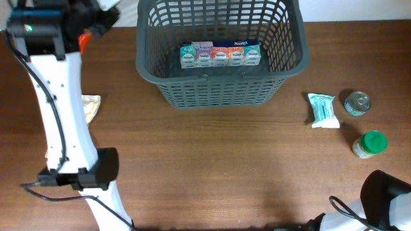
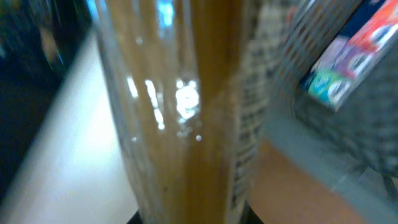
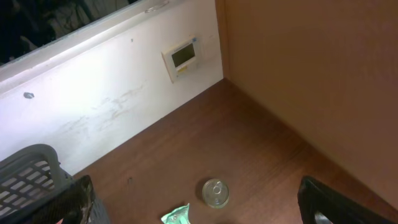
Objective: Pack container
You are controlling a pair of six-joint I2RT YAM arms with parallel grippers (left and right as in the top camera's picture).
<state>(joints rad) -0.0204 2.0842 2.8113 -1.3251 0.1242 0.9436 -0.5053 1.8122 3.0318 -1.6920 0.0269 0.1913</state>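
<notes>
The container, a large dark grey slotted basket [image 1: 292,54], stands at the back middle of the table. A row of colourful small packs [image 1: 221,54] lies inside it. My left gripper [image 1: 95,24] is at the far left, just left of the basket. In the left wrist view it is shut on a clear package with brown contents [image 2: 186,124], which fills the frame, with the basket [image 2: 348,143] to its right. My right gripper [image 3: 196,205] is open and empty, high at the front right. The basket's corner [image 3: 28,174] shows at its left.
A green-and-white packet [image 1: 323,110], a small round can [image 1: 357,102] and a green-lidded jar [image 1: 370,144] lie right of the basket. The can [image 3: 215,192] and packet [image 3: 176,215] show in the right wrist view. A beige packet [image 1: 91,106] lies by the left arm.
</notes>
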